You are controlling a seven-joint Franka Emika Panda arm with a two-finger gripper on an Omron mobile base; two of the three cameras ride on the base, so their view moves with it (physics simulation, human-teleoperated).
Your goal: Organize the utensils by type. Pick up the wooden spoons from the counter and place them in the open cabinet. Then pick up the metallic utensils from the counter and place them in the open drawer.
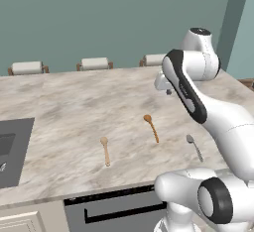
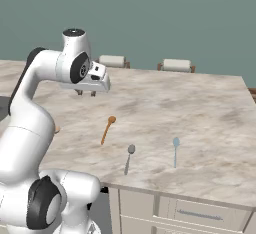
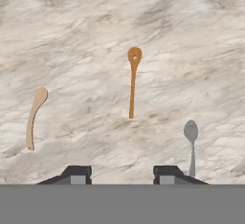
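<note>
While the pincer [image 3: 122,173] hovers, the orange-brown spoon [image 3: 133,82] lies below.

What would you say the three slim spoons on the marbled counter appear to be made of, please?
The pale tan spoon and the darker orange-brown spoon look like matte wood, going by their warm, flat colour. The small grey spoon looks like metal, with a faint sheen on its bowl. All are rendered, so this is judged by look alone.
</note>
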